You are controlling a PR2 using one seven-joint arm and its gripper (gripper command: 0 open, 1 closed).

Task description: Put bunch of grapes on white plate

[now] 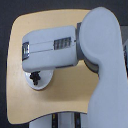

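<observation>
The white plate [44,81] lies on the wooden table near the exterior view's left edge, and only its lower half shows. The arm's big grey forearm [50,50] reaches across from the exterior view's right and covers the rest of the plate. A small dark shape [35,78] pokes out from under the forearm, over the plate's left part. It is too blurred to tell whether this is the bunch of grapes, the gripper's fingertips, or both. The rest of the gripper is hidden beneath the forearm.
The roughly rectangular light wooden table [65,100] fills most of the view, with dark floor around it. The arm's grey shoulder and upper arm [102,55] cover the table's side at the exterior view's right.
</observation>
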